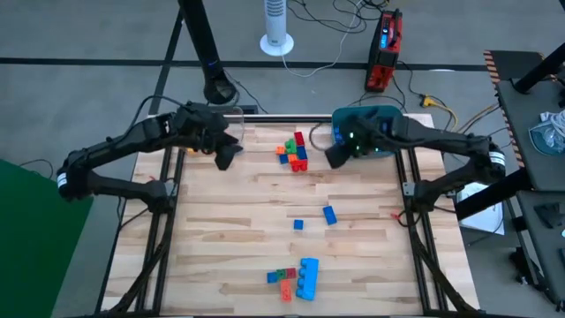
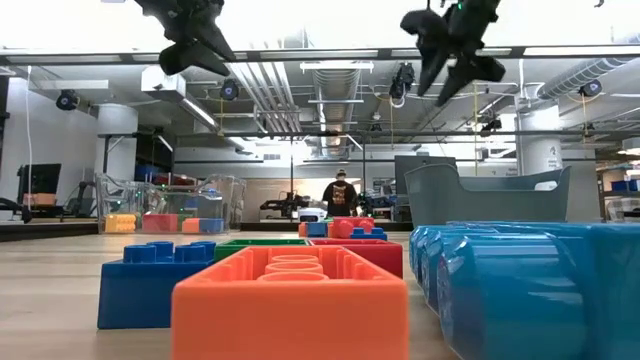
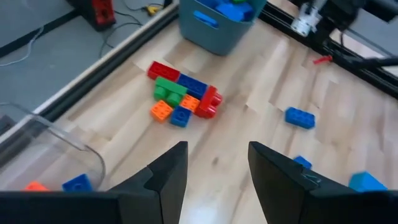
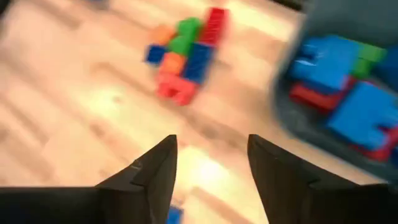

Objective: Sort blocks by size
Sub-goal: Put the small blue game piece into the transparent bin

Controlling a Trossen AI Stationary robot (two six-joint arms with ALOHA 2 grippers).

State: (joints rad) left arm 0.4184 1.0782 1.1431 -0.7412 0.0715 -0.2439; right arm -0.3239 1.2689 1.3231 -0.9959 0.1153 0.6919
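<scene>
Both grippers raised and released above the far half of the table (image 1: 221, 230), empty.

Landmark: cluster of blocks (image 1: 296, 150) (red, green, blue, orange) near the far edge, midway between the arms. Left gripper (image 1: 228, 155) hovering left of the cluster, fingers (image 3: 166, 174) spread, nothing between them. Right gripper (image 1: 335, 157) hovering right of the cluster, fingers (image 4: 152, 171) likewise spread and empty. Teal tub (image 1: 371, 119) just right of the cluster at the far right corner, holding blue, red and green blocks. Clear box (image 3: 43, 140) left of the cluster at the far left corner, holding an orange and a blue block. Two loose blue blocks (image 1: 328, 215) nearer than the cluster, mid-table. Second group (image 1: 296, 278) well nearer than the cluster, by the near edge: large light-blue block beside small red, green, orange and blue ones.
</scene>
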